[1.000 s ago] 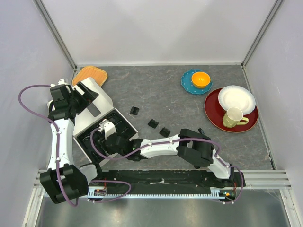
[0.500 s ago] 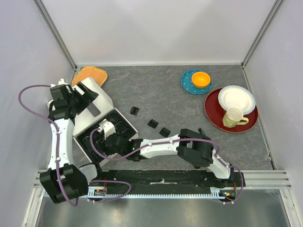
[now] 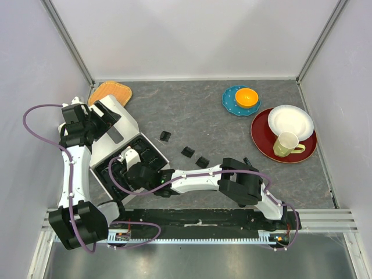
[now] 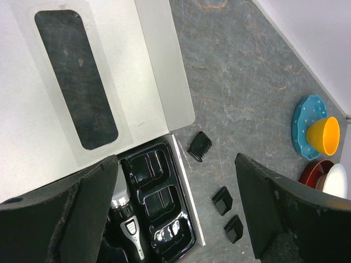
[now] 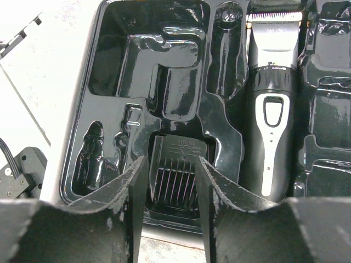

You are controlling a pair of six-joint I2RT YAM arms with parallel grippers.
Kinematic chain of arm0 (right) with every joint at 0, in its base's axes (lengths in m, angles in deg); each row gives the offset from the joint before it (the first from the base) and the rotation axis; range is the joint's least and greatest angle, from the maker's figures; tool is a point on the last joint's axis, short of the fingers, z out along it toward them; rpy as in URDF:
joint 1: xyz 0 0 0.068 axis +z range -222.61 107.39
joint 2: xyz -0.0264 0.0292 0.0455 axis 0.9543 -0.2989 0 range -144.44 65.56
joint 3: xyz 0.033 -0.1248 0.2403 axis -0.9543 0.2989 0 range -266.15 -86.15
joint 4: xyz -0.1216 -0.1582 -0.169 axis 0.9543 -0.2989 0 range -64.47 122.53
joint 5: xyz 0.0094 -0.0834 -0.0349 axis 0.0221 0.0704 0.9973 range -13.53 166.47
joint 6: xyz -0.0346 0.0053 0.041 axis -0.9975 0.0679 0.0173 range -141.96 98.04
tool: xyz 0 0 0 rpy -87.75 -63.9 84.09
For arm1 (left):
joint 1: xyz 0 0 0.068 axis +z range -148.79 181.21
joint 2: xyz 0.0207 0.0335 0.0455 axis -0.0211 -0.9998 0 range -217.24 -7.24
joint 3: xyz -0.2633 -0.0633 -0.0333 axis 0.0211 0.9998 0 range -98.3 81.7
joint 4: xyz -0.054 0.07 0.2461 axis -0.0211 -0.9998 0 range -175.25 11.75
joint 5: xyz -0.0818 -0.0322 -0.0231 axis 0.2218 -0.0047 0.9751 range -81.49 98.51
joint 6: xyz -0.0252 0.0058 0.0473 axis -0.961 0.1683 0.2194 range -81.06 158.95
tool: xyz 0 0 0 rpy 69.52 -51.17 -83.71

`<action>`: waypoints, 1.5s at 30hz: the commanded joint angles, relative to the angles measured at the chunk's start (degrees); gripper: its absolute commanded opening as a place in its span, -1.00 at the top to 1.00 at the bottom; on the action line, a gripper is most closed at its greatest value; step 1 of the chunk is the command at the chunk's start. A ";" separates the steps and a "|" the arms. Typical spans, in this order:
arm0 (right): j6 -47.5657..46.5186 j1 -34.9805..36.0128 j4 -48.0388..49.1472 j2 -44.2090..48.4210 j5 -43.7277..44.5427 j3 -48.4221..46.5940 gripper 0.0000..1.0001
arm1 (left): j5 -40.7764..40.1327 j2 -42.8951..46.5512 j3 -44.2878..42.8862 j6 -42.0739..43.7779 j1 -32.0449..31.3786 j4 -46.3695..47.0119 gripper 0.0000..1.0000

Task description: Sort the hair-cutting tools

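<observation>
The black-and-silver clipper [image 5: 272,109] lies in its slot of the black moulded tray [image 5: 142,71] in the white box [image 3: 110,125]. My right gripper [image 5: 171,164] hovers over the tray's near end, open. Its fingers stand to either side of one black comb guard [image 5: 176,170] that rests in a square pocket. Three more comb guards [image 3: 165,136] [image 3: 188,152] [image 3: 202,162] lie loose on the grey table to the right of the box. My left gripper [image 4: 174,164] hangs wide open above the box lid and holds nothing. It looks down on the clipper [image 4: 129,230] and the loose guards [image 4: 199,146].
An orange tray [image 3: 110,92] lies behind the box. At the back right stand a teal plate [image 3: 232,104] with an orange cup and a red plate [image 3: 261,139] carrying a white plate and a pale mug [image 3: 286,144]. A small black bit [image 3: 247,160] lies near the right arm.
The right gripper has shifted slightly left over the tray and its fingers have narrowed. The left arm has not moved.
</observation>
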 commanded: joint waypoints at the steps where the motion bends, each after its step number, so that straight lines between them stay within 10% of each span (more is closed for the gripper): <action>1: -0.28 0.23 3.84 2.42 0.16 0.93 0.10 | -0.64 0.29 -0.68 2.14 0.36 0.02 -0.87; 45: -1.43 0.31 -1.85 -0.22 4.73 -1.52 0.32 | -1.00 0.64 -0.60 2.22 0.28 0.02 -0.88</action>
